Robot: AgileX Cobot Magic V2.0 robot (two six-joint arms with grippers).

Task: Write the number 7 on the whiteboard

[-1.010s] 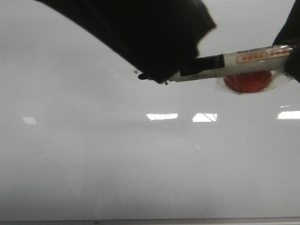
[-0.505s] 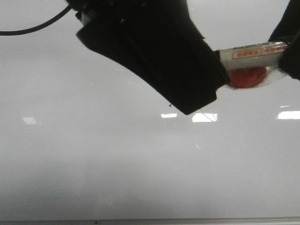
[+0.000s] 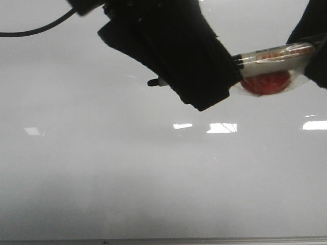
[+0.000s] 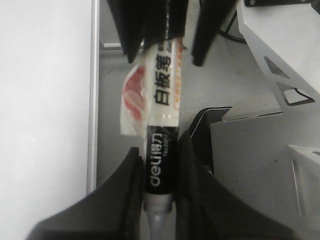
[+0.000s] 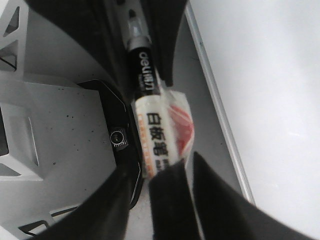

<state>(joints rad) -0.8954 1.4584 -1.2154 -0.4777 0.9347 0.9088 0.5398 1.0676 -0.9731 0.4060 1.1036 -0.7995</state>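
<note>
The whiteboard (image 3: 102, 168) fills the front view, glossy with light reflections; no number 7 shows on it. A white marker (image 3: 271, 53) with a black front part is held level in front of the board, with a red patch under clear tape (image 3: 265, 84) on its body. My left gripper (image 3: 219, 81) is shut on the marker's black part (image 4: 161, 160); a black tip (image 3: 153, 81) pokes out beyond it. My right gripper (image 3: 314, 51) is shut on the white body (image 5: 157, 145). The board also shows in the left wrist view (image 4: 45, 100) and the right wrist view (image 5: 270, 75).
A thin metal edge (image 3: 204, 240) runs along the board's bottom. A black cable (image 3: 30, 31) hangs at the upper left. The wrist views show a grey surface and white robot base parts (image 4: 260, 150) beside the board's edge.
My left gripper has come down and right along the marker and now covers its black part. The black tip shows again at its left. The right gripper has barely moved.
</note>
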